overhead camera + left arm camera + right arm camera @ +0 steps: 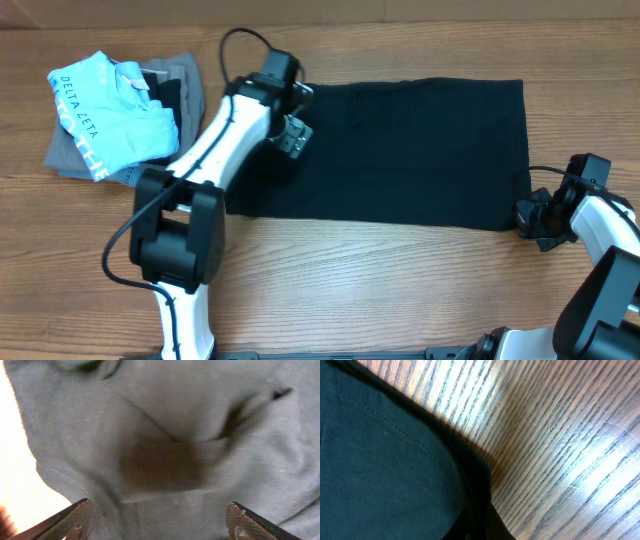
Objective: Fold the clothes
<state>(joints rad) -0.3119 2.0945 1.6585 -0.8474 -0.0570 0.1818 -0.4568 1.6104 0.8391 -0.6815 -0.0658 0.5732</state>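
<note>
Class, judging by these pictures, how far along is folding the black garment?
Done: the black garment lies flat as a long band on the table. In hand: the left claw hangs open over its left end; the right claw, shut, sits at its right corner. Left: folding the band into a compact stack.
</note>
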